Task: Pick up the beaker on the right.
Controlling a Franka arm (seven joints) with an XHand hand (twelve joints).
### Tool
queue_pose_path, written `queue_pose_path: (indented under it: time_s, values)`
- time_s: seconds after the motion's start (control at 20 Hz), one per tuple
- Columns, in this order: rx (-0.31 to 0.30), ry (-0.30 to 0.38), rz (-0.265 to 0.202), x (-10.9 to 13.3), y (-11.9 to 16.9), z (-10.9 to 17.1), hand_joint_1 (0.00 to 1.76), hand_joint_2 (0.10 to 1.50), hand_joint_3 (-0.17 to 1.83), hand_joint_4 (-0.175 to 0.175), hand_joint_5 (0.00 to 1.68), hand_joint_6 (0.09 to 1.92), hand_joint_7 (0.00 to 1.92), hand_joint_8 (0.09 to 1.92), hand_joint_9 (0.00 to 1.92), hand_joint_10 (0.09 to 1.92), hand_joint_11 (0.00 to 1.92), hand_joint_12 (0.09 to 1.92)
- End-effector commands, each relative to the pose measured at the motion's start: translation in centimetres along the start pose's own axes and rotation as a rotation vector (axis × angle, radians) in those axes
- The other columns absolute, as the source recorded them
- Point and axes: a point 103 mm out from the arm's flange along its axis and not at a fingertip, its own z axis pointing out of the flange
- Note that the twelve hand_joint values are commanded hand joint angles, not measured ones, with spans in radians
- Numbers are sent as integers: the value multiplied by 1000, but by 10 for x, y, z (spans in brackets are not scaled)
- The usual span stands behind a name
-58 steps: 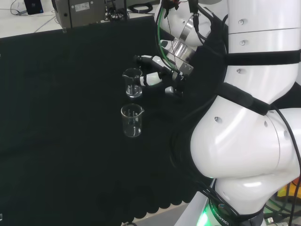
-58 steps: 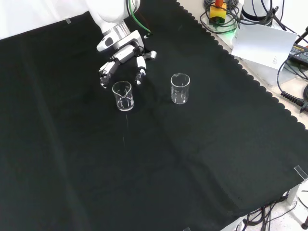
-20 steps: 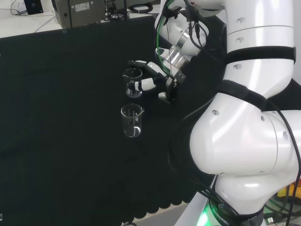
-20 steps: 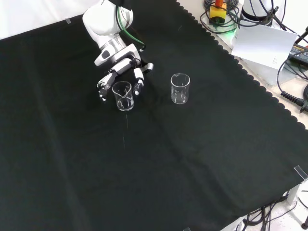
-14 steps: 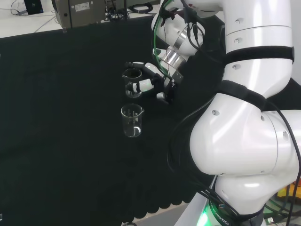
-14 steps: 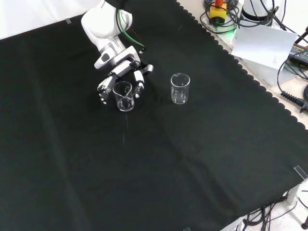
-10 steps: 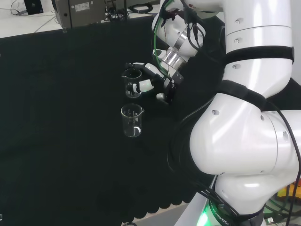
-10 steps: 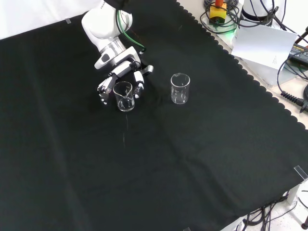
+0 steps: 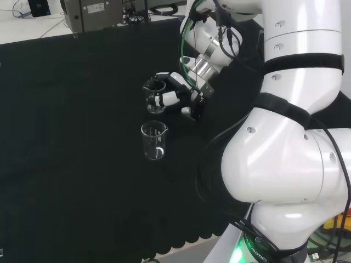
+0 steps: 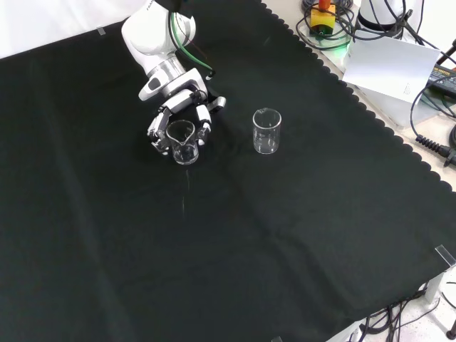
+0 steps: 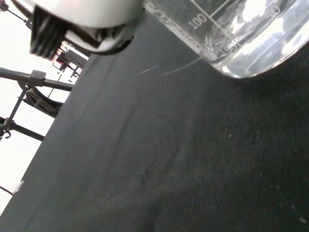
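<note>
Front view upper left: hand [image 10: 178,114] curled round left beaker [image 10: 182,142], right beaker [image 10: 266,131] apart; wrist view adds printed scale; contents unclear.

Two clear beakers [image 10: 182,142] [image 10: 266,131] stand upright on the black cloth [image 10: 235,242].

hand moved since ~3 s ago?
Yes. In the front view the hand has come down toward the beaker, its fingers now beside the glass; the other beaker has stayed put.
</note>
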Motion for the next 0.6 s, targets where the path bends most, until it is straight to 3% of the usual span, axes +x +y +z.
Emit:
queue_pose_path:
  time_s: [0.05, 0.15, 0.2, 0.35, 0.5, 0.6]
  values:
    - [-55, -88, 39, 7, 2, -5, 1280, 776, 574, -53, 1021, 1037, 1028, 1007, 1112, 746, 1059, 878]
    - [-107, -122, 37, 11, -1, -16, 1389, 606, 798, -135, 1089, 987, 1159, 992, 1300, 682, 1175, 806]
    - [-123, -137, 32, 14, -1, -20, 1415, 550, 862, -155, 1123, 940, 1209, 951, 1372, 626, 1220, 778]
    - [-152, -198, 3, 28, -1, -37, 1441, 486, 909, -174, 1182, 832, 1303, 824, 1489, 474, 1301, 708]
    - [-171, -244, -24, 41, -4, -56, 1432, 611, 668, -175, 1269, 634, 1262, 729, 1460, 388, 1357, 641]
    - [-158, -297, -43, 53, -8, -68, 1432, 620, 628, -175, 1322, 531, 1290, 650, 1504, 275, 1398, 610]
